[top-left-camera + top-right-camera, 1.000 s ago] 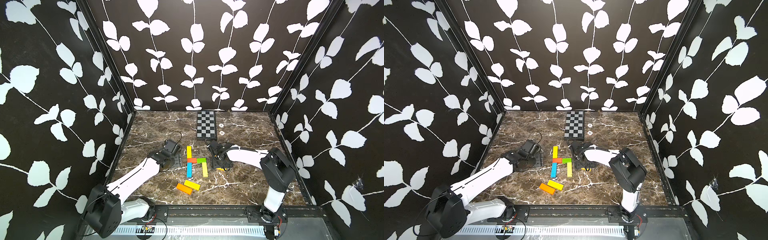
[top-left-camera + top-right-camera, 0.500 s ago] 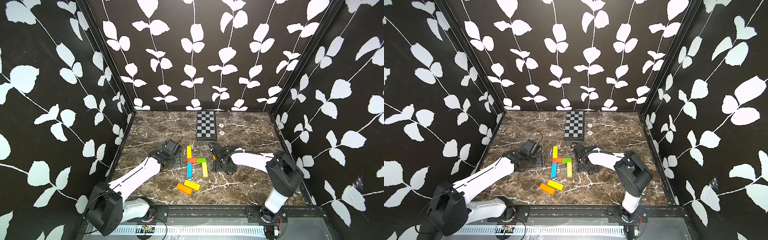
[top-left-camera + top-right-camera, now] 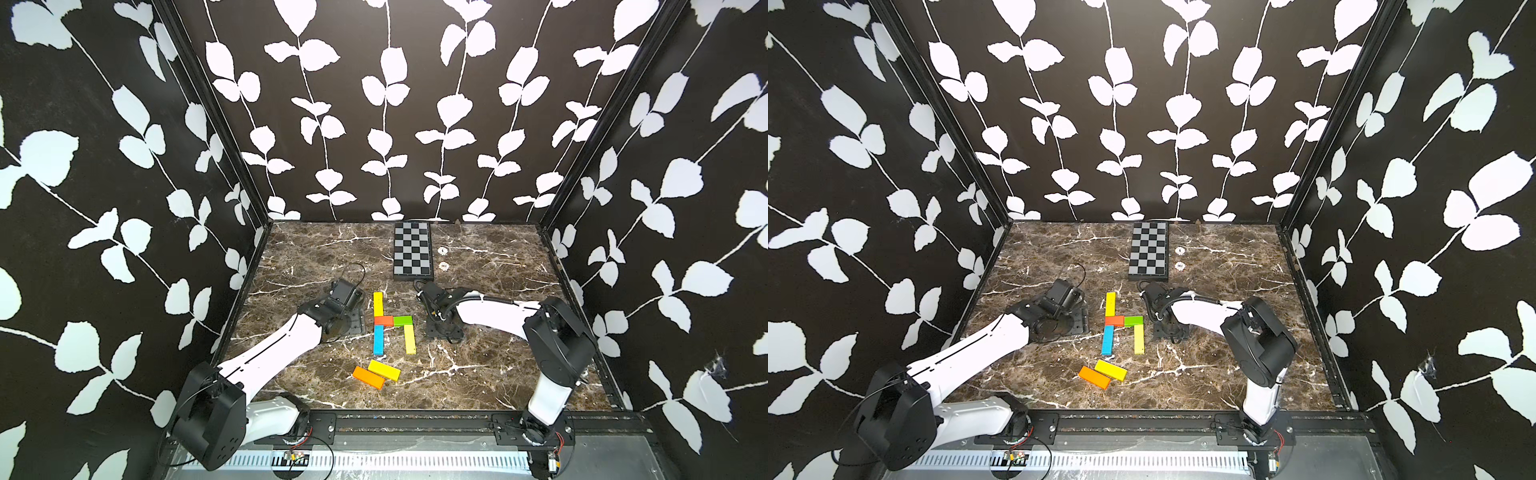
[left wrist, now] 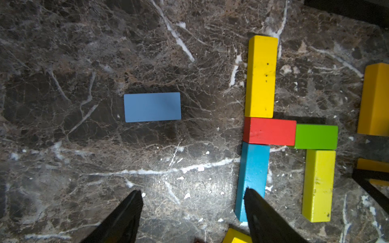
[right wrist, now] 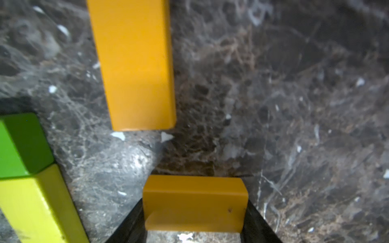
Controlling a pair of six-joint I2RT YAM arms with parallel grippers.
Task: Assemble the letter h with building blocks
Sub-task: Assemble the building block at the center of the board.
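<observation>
on the counter (image 3: 478,374), at its middle, the letter h (image 3: 384,321) lies finished and flat. just beside its green block (image 5: 21,145) and lime leg (image 5: 35,210), your right claw (image 5: 196,208) pinches a short orange block (image 5: 194,193) by its ends (whether lifted or resting, i cannot tell), with a long orange bar (image 5: 134,63) close ahead. risk: a skewed or shallow grip lets the block twist or drop, knocking that bar or the lime leg out of line. your left claw (image 4: 192,210) hangs spread and empty; one finger (image 4: 259,210) overlaps the blue stem bar (image 4: 252,172) in the wrist view, so a careless descent could shove it. a loose blue block (image 4: 152,107) lies near.
</observation>
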